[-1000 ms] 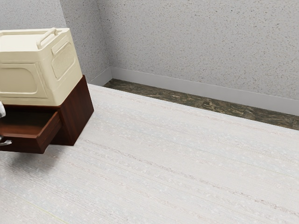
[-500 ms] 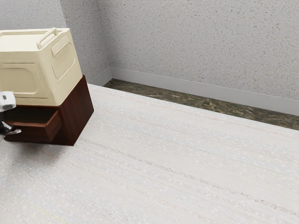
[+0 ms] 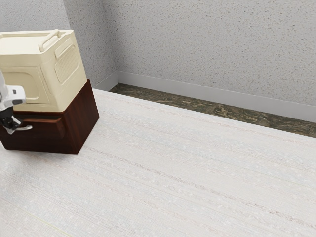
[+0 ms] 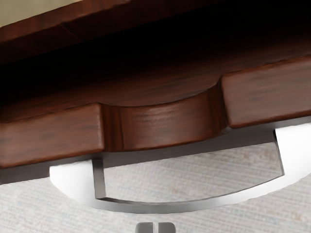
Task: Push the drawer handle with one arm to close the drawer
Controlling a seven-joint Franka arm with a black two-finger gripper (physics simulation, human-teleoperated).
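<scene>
My gripper [image 3: 12, 125] is at the exterior view's left edge, by the curved silver handle [image 3: 24, 129] of the dark brown drawer [image 3: 44, 127]. The drawer front stands slightly out from its cabinet [image 3: 85, 121]. In the wrist view, my gripper [image 4: 155, 227] has its two grey fingertips together, just outside the bow of the handle [image 4: 194, 206]; whether they touch it I cannot tell. A dark gap lies between the drawer front [image 4: 48, 133] and the cabinet's upper edge [image 4: 73, 24].
A cream box [image 3: 64, 74] with a raised handle rests on top of the cabinet. The pale streaked surface [image 3: 187, 163] runs to the exterior view's right, with a speckled wall [image 3: 212, 49] behind it.
The drawer has slid most of the way into the cabinet, its handle moving along with it. My gripper has come further into the exterior view and moved with the handle toward the cabinet.
</scene>
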